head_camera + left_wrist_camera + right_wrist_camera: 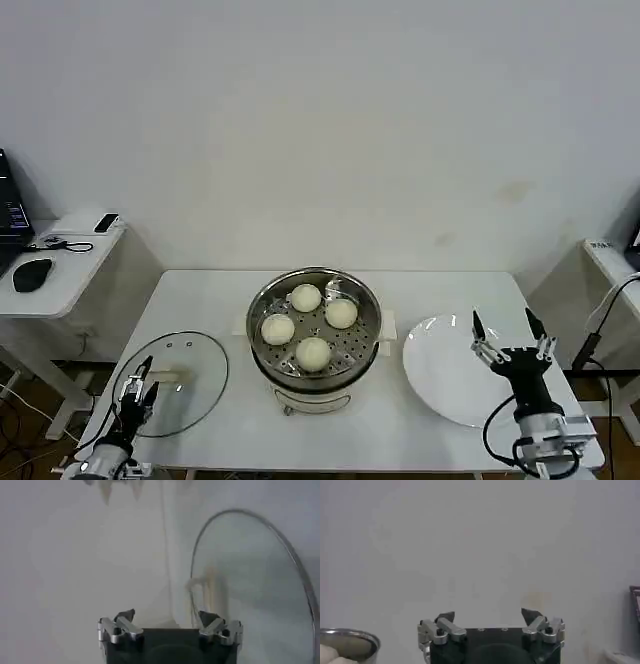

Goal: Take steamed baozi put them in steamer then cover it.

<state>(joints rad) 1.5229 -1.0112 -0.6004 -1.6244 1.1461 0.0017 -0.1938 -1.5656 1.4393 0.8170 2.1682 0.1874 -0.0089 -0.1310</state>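
Observation:
Several cream-white baozi [306, 297] lie on the perforated tray inside the shiny steamer [368, 300] at the table's middle. The steamer's rim [350, 639] and a bun [327, 653] also show in the right wrist view. The cover [195, 360], a clear glass lid with a cream bar handle [170, 377], lies flat on the table left of the steamer. My left gripper [137, 385] hovers open at the lid's near left edge. In the left wrist view it [167, 616] faces the lid [250, 580] with nothing between its fingers. My right gripper [508, 335] [488, 614] is open above the plate and holds nothing.
A bare white plate [440, 375] sits right of the steamer, under the right gripper. A side desk [60, 265] with a mouse and cables stands at the far left. Another small table edge [610, 260] is at the far right.

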